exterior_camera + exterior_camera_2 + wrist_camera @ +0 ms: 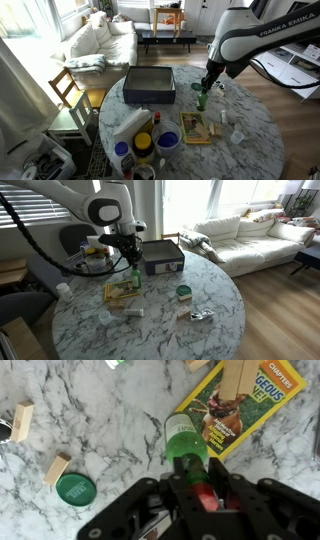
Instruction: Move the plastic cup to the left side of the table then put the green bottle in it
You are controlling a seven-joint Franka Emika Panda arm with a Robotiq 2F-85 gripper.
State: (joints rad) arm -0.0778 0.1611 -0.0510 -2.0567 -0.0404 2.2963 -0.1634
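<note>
Clamping both jaws on the upper end of the green bottle (184,440), with the gripper (195,472) coming down from above and leaving a gap only as wide as the bottle itself. Holding the bottle upright, just beside one short edge of the yellow-bordered book (255,395), the landmark for every place below. Possibly resting the bottle's base on the table (110,430), or lifting it a little clear of the white, grey-veined marble; being too small in both exterior views to settle which.

Showing, in an exterior view, the plastic cup (168,140) standing upright with its blue inside facing up, just beside the book at one long edge, touching neither it nor the bottle.

Lying flat on the marble in the wrist view, a round green lid (75,488), well apart from the book, on the bottle's side of it. Lying out the same way, two small wooden blocks (57,468), the nearer just beside the lid, the other farther still from the book. Resting on the book's cover, a third wooden block (238,378).

Sitting farther from the book than the bottle, in an exterior view, an open dark box (150,85).
</note>
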